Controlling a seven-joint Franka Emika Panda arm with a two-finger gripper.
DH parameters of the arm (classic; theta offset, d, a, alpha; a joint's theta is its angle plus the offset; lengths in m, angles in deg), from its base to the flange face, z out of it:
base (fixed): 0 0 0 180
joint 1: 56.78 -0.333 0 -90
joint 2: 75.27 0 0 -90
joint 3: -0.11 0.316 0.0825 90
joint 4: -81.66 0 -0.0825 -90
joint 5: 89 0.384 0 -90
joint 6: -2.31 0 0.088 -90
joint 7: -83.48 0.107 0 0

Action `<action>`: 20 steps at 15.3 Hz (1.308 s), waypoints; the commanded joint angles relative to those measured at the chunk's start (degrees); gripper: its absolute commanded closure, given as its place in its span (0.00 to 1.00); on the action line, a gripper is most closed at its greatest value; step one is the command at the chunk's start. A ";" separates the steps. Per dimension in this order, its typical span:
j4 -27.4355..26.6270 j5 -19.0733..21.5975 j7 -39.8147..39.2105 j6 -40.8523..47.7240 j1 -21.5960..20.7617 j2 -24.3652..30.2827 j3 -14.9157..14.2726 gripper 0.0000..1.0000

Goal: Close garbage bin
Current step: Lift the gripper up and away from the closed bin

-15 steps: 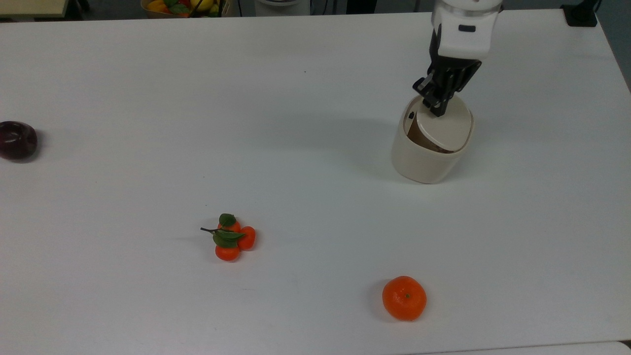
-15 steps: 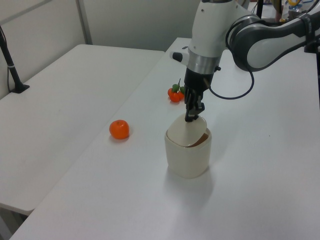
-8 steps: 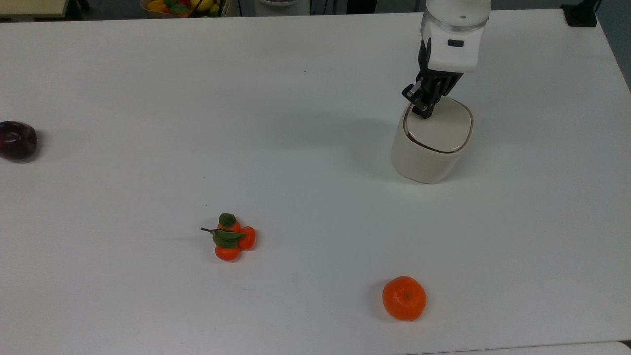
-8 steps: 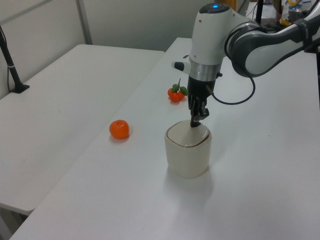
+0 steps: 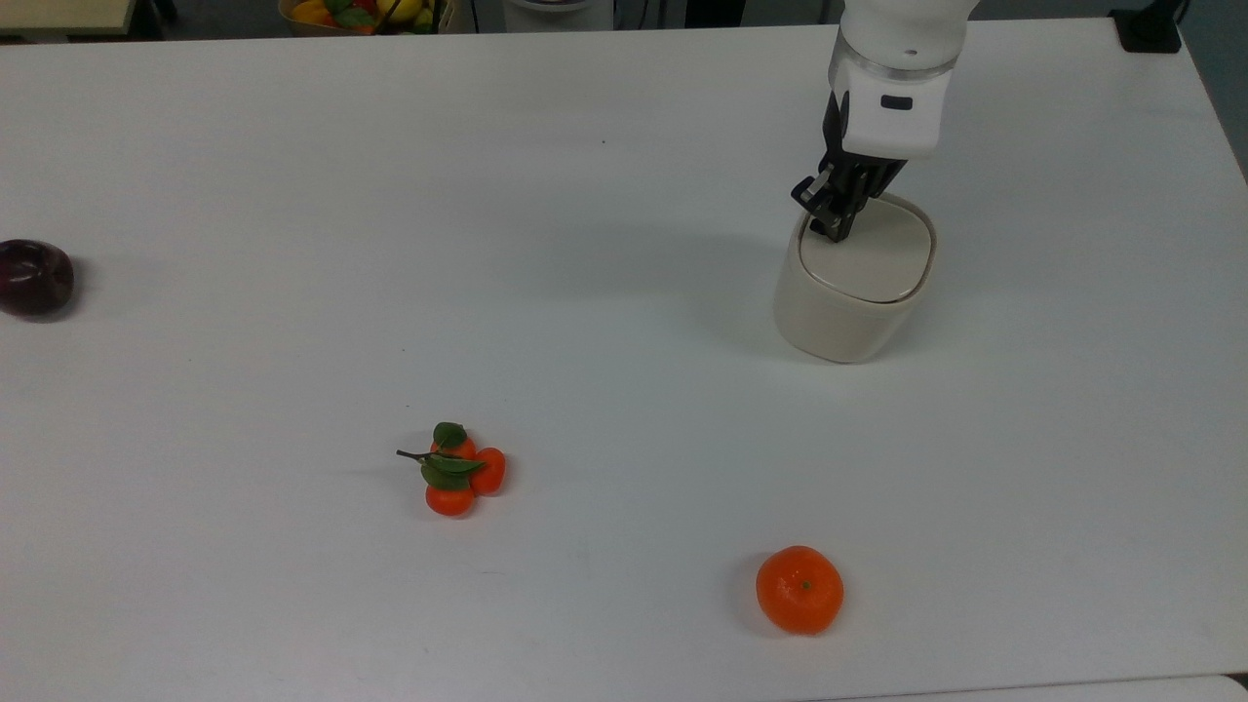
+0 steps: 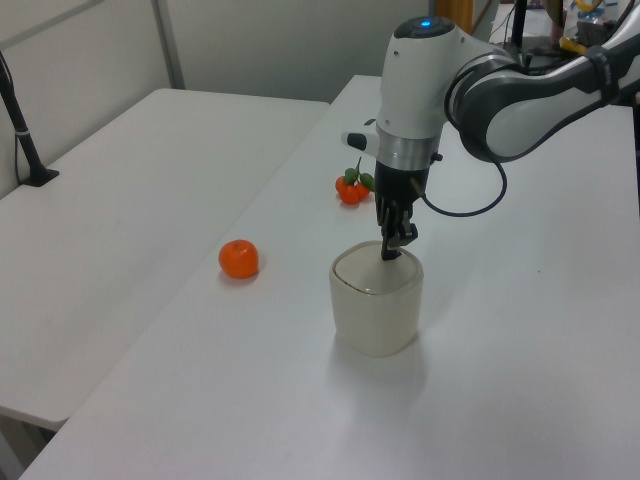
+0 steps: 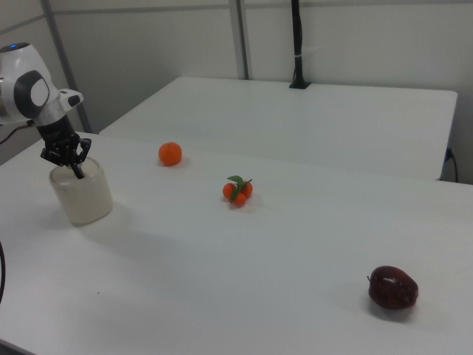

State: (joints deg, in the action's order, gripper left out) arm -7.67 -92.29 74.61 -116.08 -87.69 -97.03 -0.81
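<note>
I see a white bench (image 5: 292, 244) from above. Nearest the top view's bottom edge sits an orange (image 5: 799, 589), close to the bench's front edge, with bare bench to either side of it. Farther in and toward the top view's left lies a cluster of small oranges with green leaves (image 5: 455, 469), well apart from the orange. A dark red apple (image 5: 34, 277) rests at the top view's far left, just beside that edge of the picture. A wide stretch of open bench separates all three from the bin.

The bin (image 5: 846, 300) stands upright toward the top view's right, well inside the bench's right edge. It is cream-beige with a rounded-square body, and its flat lid (image 5: 873, 257) lies level in the rim, showing no gap. Its long axis runs vertically; the lid faces straight up. In the left view the bin (image 6: 376, 310) has clear bench all around it.

My tool (image 5: 831, 219) points down at the lid's corner nearest the top view's upper left, its dark tips touching the lid there. Its fingers sit tight together, clenched with nothing between them. In the right view the tool (image 7: 73, 164) meets the bin's (image 7: 83, 195) top.

Beyond the far edge, a basket of fruit (image 5: 361, 14) shows at the top view's top.
</note>
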 commanded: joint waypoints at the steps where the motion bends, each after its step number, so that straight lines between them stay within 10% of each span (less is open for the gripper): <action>1: -0.32 -0.04 -1.33 0.79 -0.12 -1.89 -0.48 1.00; 7: 0.21 0.31 -0.71 2.54 0.67 -0.31 -0.66 1.00; 20: 5.83 -0.04 11.60 26.97 20.61 13.22 -1.01 1.00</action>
State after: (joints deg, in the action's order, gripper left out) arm -0.30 -92.33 83.71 -93.42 -70.91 -87.79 -1.99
